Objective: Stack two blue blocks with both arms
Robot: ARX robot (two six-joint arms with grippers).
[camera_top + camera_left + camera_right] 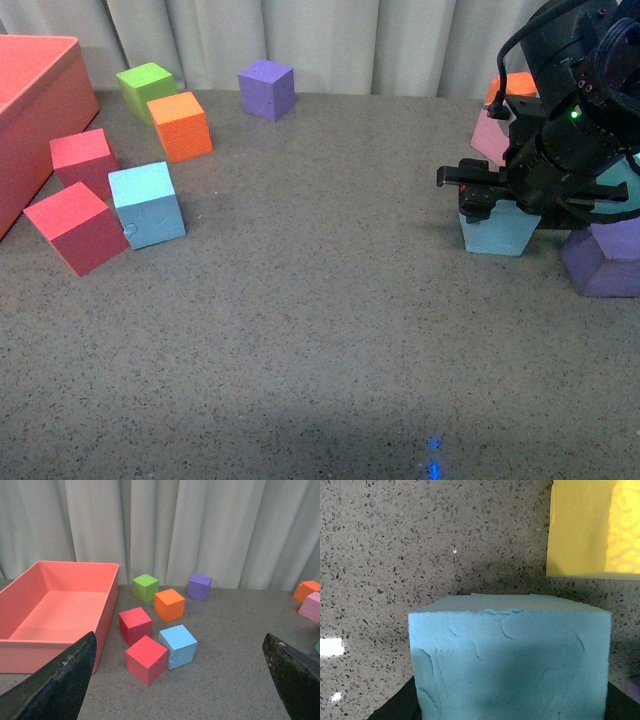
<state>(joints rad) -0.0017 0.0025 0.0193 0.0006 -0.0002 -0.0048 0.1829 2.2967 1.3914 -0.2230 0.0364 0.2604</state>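
Observation:
One sky-blue block (pixel 498 233) sits at the right of the table under my right arm, with my right gripper (pixel 500 205) shut on it. In the right wrist view this blue block (pixel 510 660) fills the lower frame between dark fingers. The other blue block (pixel 147 204), with a small dent, rests at the left beside two red cubes; the left wrist view shows this second blue block (pixel 178 646) ahead of my left gripper (pixel 182 680), which is open, well short of it, with nothing between its fingers (pixel 60 685). The left arm is outside the front view.
A salmon-red bin (pixel 35 120) stands far left. Red cubes (pixel 78 227) (pixel 84 160), an orange cube (pixel 180 126), a green cube (pixel 146 90) and a purple cube (pixel 267 89) lie around. By the right arm sit a pink cube (pixel 490 135), a purple cube (pixel 600 260) and a yellow cube (pixel 592 527).

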